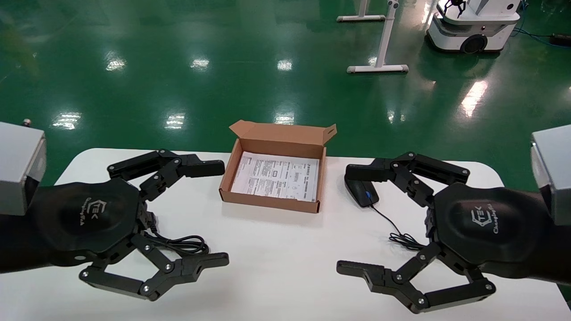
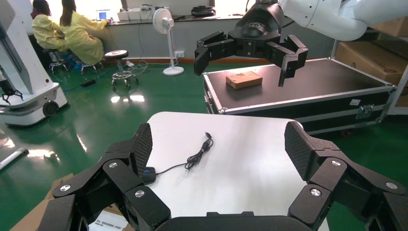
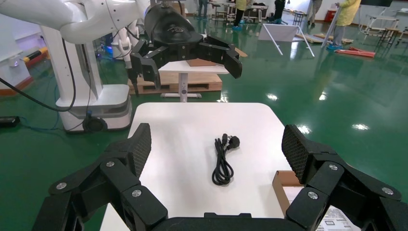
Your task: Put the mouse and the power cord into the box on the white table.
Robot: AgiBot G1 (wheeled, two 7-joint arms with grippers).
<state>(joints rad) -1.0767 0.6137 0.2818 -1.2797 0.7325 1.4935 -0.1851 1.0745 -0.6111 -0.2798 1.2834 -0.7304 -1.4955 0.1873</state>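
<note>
The brown cardboard box (image 1: 312, 206) lies open at the middle back of the white table (image 1: 276, 263), a printed sheet on its bottom. To its right the black mouse (image 1: 362, 192) sits under one finger of my right gripper (image 1: 352, 220), its thin cable (image 1: 401, 238) trailing toward me. The coiled power cord (image 1: 180, 244) lies front left, partly hidden under my left gripper (image 1: 214, 214). Both grippers hover open above the table, holding nothing. The left wrist view shows the mouse's cable between the left gripper's (image 2: 221, 149) fingers. In the right wrist view the power cord (image 3: 223, 159) lies near the left gripper.
Green floor surrounds the table on all sides. Another robot's white base (image 1: 473, 26) and a white stand (image 1: 379, 67) are far back right. A black flight case (image 2: 298, 91) stands beyond the table's right end. The box's corner (image 3: 284, 180) shows in the right wrist view.
</note>
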